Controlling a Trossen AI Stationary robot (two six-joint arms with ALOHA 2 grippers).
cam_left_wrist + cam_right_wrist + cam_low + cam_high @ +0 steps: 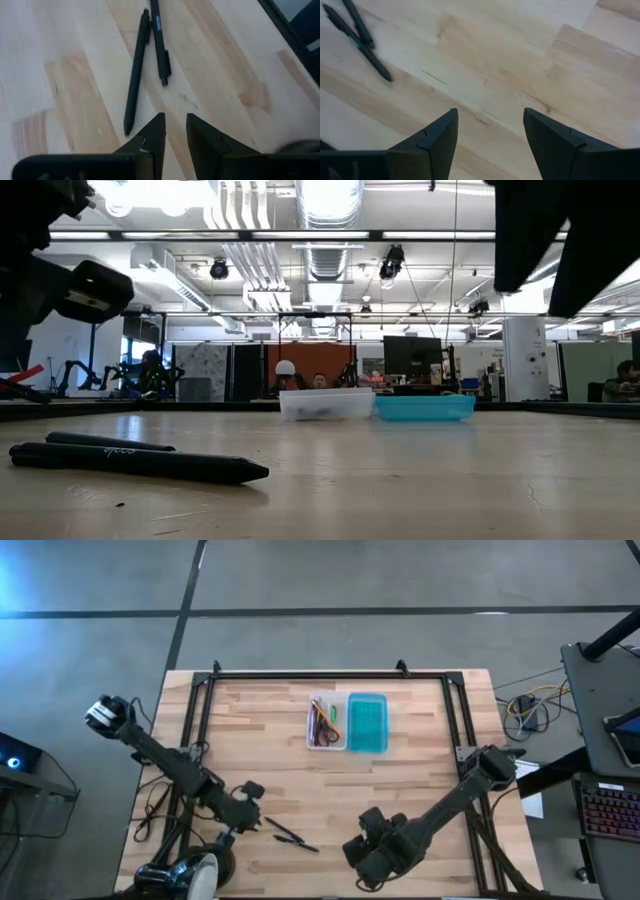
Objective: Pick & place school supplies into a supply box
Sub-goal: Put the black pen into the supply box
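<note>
left tool [248, 808]: fingers slightly apart, empty, near two dark pens [290, 833] | right tool [368, 845]: spread, empty

arms: matte black, jointed | left arm [165, 758]: pale, perhaps silver, base fitting | fingers [437, 137]: dark wedges

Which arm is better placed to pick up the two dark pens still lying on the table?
Left. The left gripper hovers right beside the two dark pens, which lie just ahead of its empty fingers in its wrist view. The right gripper, open and empty, sits farther off.
</note>
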